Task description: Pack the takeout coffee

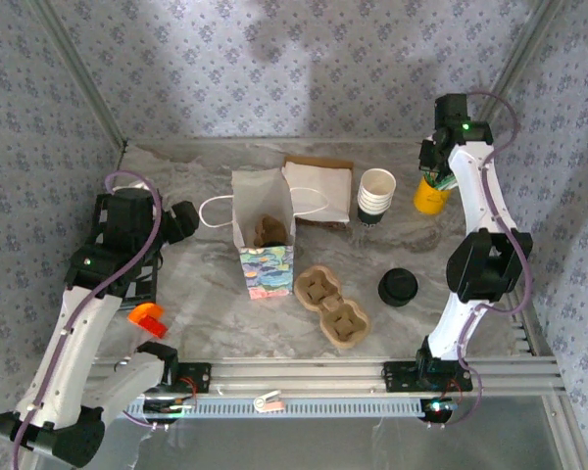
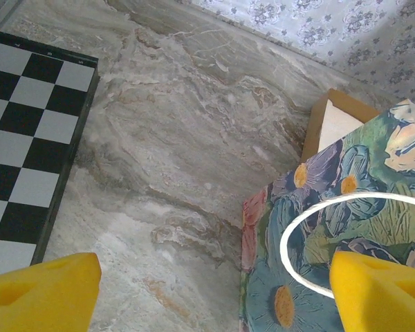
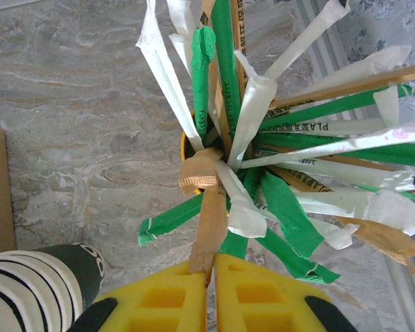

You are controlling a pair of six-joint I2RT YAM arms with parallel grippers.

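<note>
Step in hand, by my read: fetching a stick for the drink, not the cup itself. Right gripper, upper right in the top view, is pinched narrow on a brown paper-wrapped stick that stands among green and white ones in the yellow holder. Takeout coffee sits on the bench right of centre, near the cardboard tray but apart from it. Both hollows look empty, so the packing is not yet done. Next you'd want a straight lift so the neighbouring sticks don't drag out, then a path clear of the stack of cups. Left gripper stands wide, holding nothing, beside the floral bag. Hard to make out: whether the stick is a straw or a stirrer; how deep the grip sits; what the brown lump inside the bag is; the holder's body under the splayed wrappers in the right wrist view.
</note>
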